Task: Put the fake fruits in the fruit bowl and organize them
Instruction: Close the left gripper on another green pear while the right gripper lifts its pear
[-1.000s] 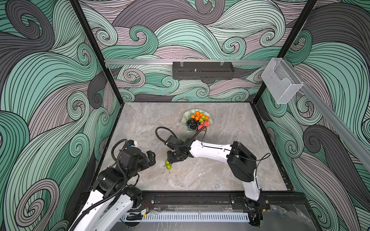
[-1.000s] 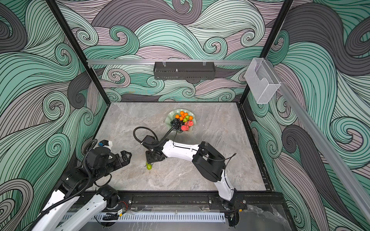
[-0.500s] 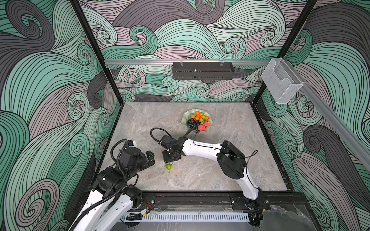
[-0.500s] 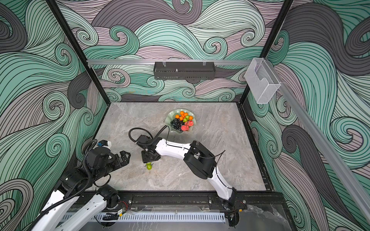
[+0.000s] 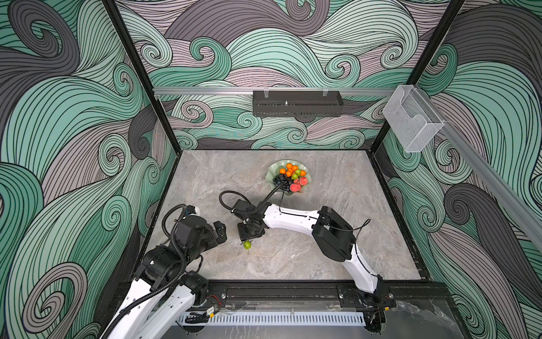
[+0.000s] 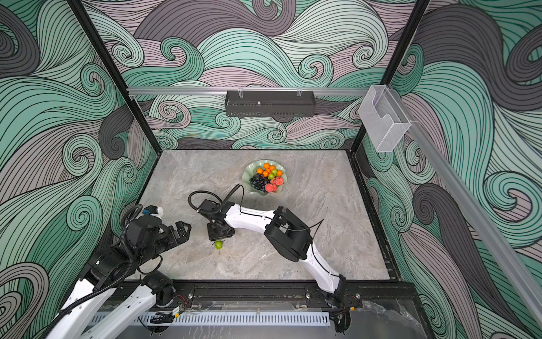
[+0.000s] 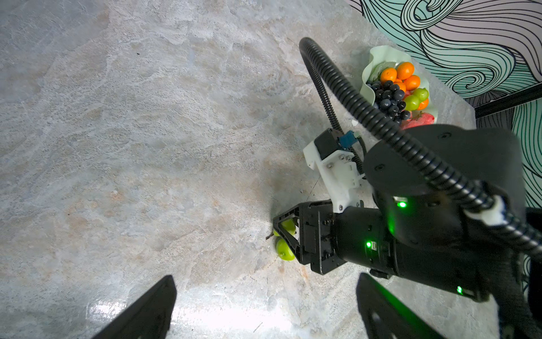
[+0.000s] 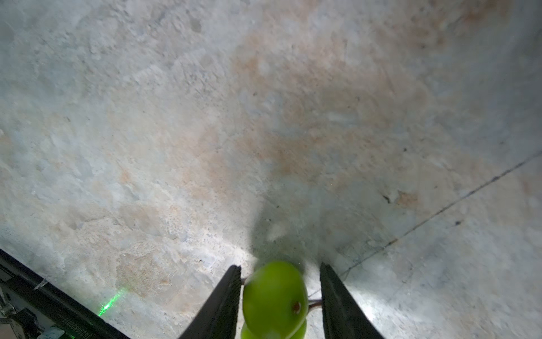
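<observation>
A green pear (image 5: 247,244) lies on the marble table, left of centre and in front of the fruit bowl (image 5: 271,176). My right gripper (image 5: 248,238) reaches across and points down over it. In the right wrist view the pear (image 8: 274,296) sits between the fingers. One finger touches it and a narrow gap shows at the other, so the jaws stand open around it. The pale green bowl holds oranges (image 5: 289,170), a dark grape bunch (image 5: 281,182), peaches (image 5: 299,183) and a green pear (image 5: 296,173). My left gripper (image 5: 220,232) hangs open and empty, just left of the pear.
The right arm's black cable (image 5: 228,199) loops between the gripper and the bowl. A black tray (image 5: 297,103) and a mesh box (image 5: 412,123) hang on the back and right rails. Patterned walls enclose the table, and a black frame rail (image 5: 293,287) runs along the front.
The right arm's elbow swung to the left and its gripper settled lower around the pear. The pear has barely moved. The left arm has stayed still.
</observation>
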{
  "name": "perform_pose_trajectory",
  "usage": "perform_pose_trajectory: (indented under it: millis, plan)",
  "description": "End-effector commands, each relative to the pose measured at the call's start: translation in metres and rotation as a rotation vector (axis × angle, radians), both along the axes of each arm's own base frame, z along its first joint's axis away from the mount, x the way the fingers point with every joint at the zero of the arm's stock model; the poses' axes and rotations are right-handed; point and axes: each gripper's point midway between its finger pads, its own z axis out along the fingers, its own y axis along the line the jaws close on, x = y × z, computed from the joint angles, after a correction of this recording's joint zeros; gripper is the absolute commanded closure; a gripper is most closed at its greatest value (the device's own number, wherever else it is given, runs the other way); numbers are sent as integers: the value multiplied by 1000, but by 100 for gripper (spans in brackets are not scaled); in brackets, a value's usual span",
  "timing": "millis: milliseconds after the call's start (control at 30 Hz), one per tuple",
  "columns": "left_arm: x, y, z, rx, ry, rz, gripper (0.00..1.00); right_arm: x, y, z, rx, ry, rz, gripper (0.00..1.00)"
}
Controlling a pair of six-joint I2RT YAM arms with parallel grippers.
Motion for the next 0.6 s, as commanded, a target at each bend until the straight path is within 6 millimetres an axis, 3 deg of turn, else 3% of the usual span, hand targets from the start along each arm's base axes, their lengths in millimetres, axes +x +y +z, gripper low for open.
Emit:
perform_pose_trajectory:
  millis: [0,567]
  plan:
    - [1,-1,4,5,-2,-4,1,-5,0,-8,-24,23,3,56]
    - [2,-1,5,2,-6,-6,1,-6,1,-9,-21,33,3,63]
